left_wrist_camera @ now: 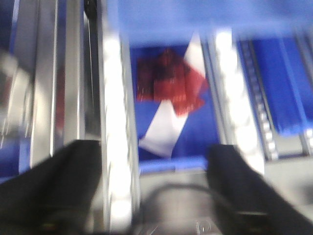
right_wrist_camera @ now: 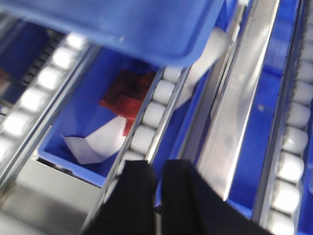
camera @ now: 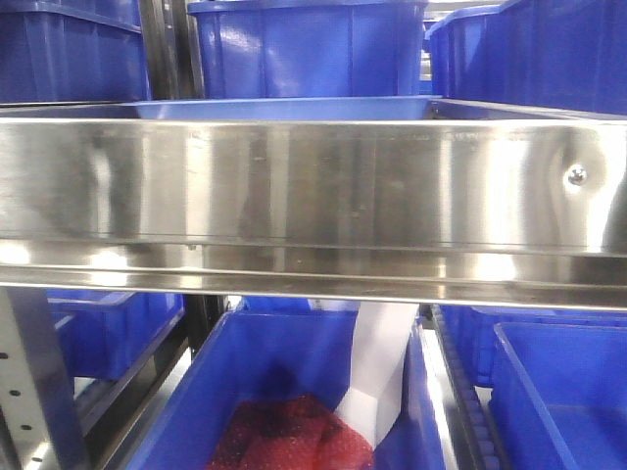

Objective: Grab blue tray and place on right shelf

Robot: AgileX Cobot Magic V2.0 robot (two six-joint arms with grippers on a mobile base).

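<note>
- Blue tray [camera: 284, 109] sits on right shelf [camera: 294, 186], only its rim visible above the brushed front rail; bolt head [camera: 577, 176] near rail's right end.
- Same tray overhead in right wrist view [right_wrist_camera: 122, 24], no finger touching it.
- Left gripper [left_wrist_camera: 156, 196]: fingers spread wide, released, empty.
- Right gripper [right_wrist_camera: 157, 196]: fingers nearly together, nothing between them.
- Below: storage bin [camera: 294, 392] with red mesh [camera: 289, 436] and white paper strip [camera: 377, 372].
- Step: placement looks done, release stage.
- Next: back both arms out clear of the rail, no nudging the tray.

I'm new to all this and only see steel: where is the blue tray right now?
In the front view, the blue tray sits just behind the shelf's shiny front rail, with deep blue bins behind it.
</note>
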